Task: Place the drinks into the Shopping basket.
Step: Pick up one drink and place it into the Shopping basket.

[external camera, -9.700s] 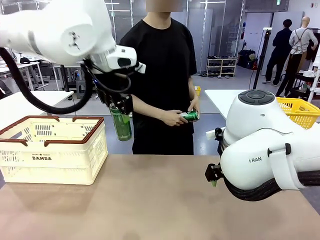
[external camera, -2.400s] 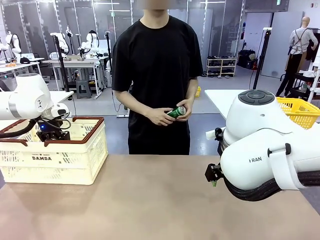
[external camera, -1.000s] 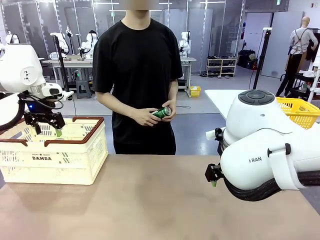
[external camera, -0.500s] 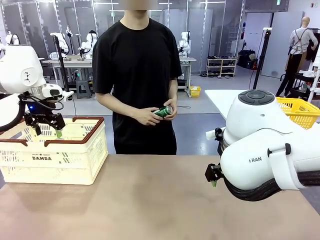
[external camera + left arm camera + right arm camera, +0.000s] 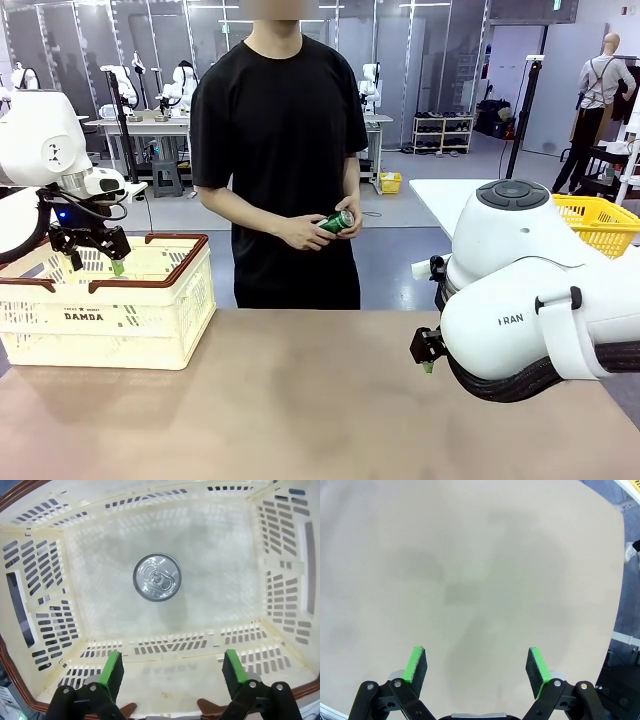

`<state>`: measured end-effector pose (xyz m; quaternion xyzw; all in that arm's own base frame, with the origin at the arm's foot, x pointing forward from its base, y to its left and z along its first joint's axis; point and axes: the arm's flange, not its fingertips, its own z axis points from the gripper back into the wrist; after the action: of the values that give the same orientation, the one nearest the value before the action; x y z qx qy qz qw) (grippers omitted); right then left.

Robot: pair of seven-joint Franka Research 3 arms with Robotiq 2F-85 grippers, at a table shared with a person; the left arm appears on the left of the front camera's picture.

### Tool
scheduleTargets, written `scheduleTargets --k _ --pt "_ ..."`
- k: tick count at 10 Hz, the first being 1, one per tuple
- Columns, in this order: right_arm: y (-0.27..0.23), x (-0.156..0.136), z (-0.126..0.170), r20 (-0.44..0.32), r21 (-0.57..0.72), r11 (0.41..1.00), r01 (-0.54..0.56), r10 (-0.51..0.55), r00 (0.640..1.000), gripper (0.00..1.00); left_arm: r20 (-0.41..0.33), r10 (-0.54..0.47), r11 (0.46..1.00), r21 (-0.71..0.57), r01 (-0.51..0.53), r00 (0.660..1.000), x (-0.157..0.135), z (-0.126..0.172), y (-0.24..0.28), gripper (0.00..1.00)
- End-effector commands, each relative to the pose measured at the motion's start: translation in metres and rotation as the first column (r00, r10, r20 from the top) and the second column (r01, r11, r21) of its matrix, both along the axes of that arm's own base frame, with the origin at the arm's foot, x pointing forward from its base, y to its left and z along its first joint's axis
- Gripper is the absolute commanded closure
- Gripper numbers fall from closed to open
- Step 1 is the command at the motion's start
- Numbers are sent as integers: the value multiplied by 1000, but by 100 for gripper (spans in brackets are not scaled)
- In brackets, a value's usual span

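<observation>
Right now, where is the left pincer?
Front view: the left pincer hangs open over the Shopping basket at the left of the table; its wrist view shows a can upright below.

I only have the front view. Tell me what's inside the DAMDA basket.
Observer: One drink can stands upright near the middle of the Shopping basket floor, silver top up.
Operator: Give me the left hand's state.
Observer: The left hand is open and empty above the basket. The can sits below it, clear of both fingers.
Operator: Now the right hand.
Observer: The right hand is open, looking down on the table, with nothing between its fingers.
</observation>
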<state>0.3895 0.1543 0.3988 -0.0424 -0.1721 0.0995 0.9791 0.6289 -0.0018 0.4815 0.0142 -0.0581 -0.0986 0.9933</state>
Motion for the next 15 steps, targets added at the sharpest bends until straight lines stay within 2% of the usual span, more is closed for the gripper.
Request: scheduleTargets --k 1,2,3,4,5,6,7,9,10,11,12,15 --pt "0 1 -1 -2 3 1000 -1 1 1000 0 1 -7 1000 -2 7 1000 1 1 0 0" --pt "0 1 -1 -2 3 1000 -1 1 1000 0 0 0 1000 0 0 1000 0 0 0 0" --pt "0 1 -1 -2 3 1000 -1 1 1000 0 59 -52 998 34 50 997 -27 25 -5 0" --pt "0 1 -1 -2 3 1000 -1 1 1000 0 71 -69 996 57 65 995 -48 37 -9 0" --pt "0 1 -1 -2 3 1000 -1 1 1000 0 100 -117 990 95 107 988 -81 49 -14 0" --pt "0 1 -1 -2 3 1000 -1 1 1000 0 128 -162 980 134 145 978 -107 53 -20 0" --pt "0 1 -1 -2 3 1000 -1 1 1000 0 126 -222 963 181 198 967 -134 51 -27 0" --pt "0 1 -1 -2 3 1000 -1 1 1000 0 154 -319 938 190 289 935 -177 38 -39 0" --pt "0 1 -1 -2 3 1000 -1 1 1000 0 149 -378 918 188 349 914 -193 27 -43 0" --pt "0 1 -1 -2 3 1000 -1 1 1000 0 161 -451 886 196 419 878 -205 17 -43 0" --pt "0 1 -1 -2 3 1000 -1 1 1000 0 155 -552 829 203 520 819 -215 9 -41 0" --pt "0 1 -1 -2 3 1000 -1 1 1000 0 18 -667 724 253 642 745 -224 -16 -35 0"
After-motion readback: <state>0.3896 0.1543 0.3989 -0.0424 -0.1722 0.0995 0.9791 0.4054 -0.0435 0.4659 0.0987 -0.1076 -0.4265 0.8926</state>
